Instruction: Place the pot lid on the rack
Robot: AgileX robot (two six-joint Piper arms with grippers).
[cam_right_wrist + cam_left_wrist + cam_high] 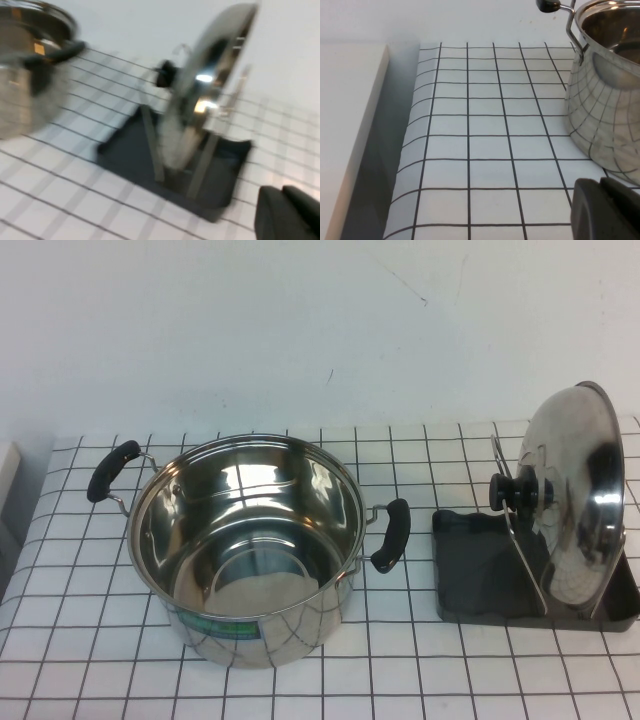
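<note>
The shiny pot lid (575, 500) stands on edge in the rack's wire prongs (520, 540), leaning back, its black knob (510, 492) facing the pot. The rack's dark grey tray (470, 570) sits at the table's right. Neither arm shows in the high view. In the right wrist view the lid (210, 85) stands in the rack (135, 150), and my right gripper (281, 190) is shut and empty, off to the side of the tray and apart from it. In the left wrist view my left gripper (602, 187) is shut and empty over the cloth beside the pot (605, 100).
The open steel pot (250, 540) with two black side handles stands mid-table on the white grid-patterned cloth (80, 640); it also shows in the right wrist view (25, 75). A white wall rises behind. A white ledge (345, 125) borders the cloth's left edge.
</note>
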